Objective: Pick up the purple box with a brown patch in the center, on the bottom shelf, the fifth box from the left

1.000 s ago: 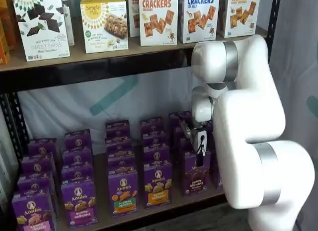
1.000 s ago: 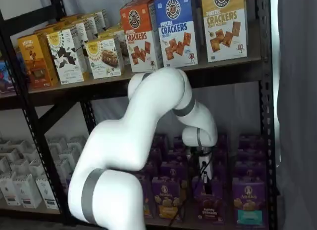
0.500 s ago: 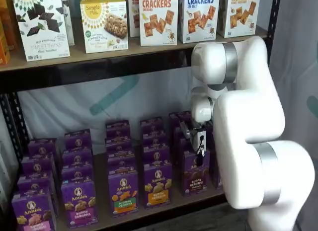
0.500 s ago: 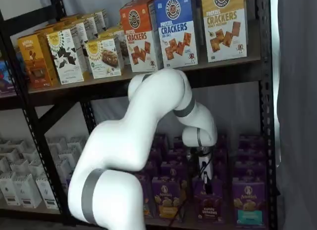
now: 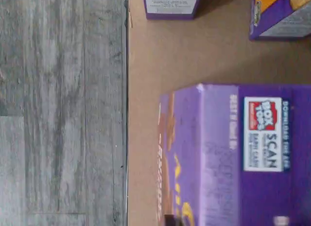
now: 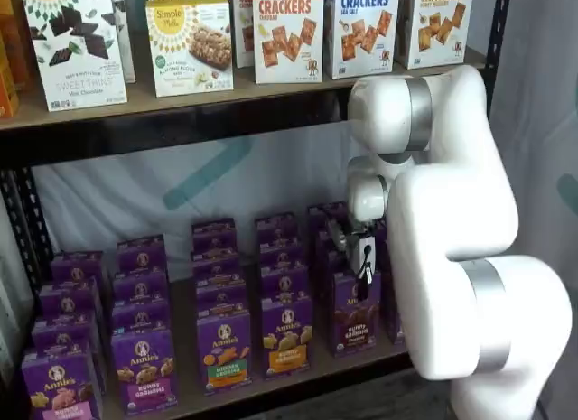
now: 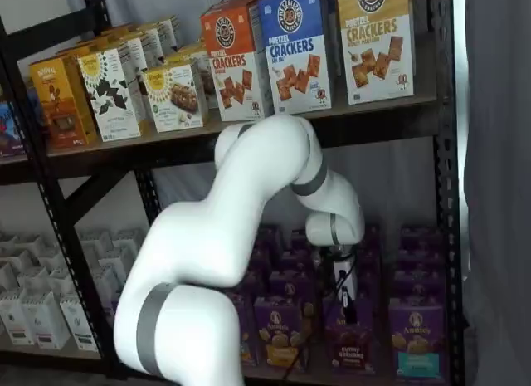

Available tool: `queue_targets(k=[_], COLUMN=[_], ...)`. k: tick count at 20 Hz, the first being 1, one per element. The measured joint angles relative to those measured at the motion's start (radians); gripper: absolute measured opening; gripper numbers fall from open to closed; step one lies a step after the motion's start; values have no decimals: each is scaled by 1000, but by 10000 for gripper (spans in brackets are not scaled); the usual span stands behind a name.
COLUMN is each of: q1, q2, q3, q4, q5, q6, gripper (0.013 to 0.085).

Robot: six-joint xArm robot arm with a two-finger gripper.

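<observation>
The purple box with the dark brown centre patch stands at the front of its row on the bottom shelf. It also shows in a shelf view. My gripper hangs straight down onto the box's top, with its fingers closed on the box and one showing in front of it. It also shows in a shelf view. The wrist view shows the box's purple top close up, with a white Box Tops label, and the brown shelf board beside it.
A purple carton with an orange-yellow centre stands just left of the box, and one with a teal base just right. More purple cartons stand in rows behind. Cracker boxes fill the shelf above. Grey floor lies past the shelf's edge.
The purple box and my gripper have barely moved. The other cartons have not moved.
</observation>
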Motion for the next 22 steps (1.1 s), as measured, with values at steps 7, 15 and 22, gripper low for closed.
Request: queue_targets(k=[7,15,22], q1=[-2,-2,0], q2=[-7,-17,-31], q3=[10,28,44], q4=[6,-10,-3], q5=[-2,-8,5], q6=[-7,7,3], gripper=[330,290,290])
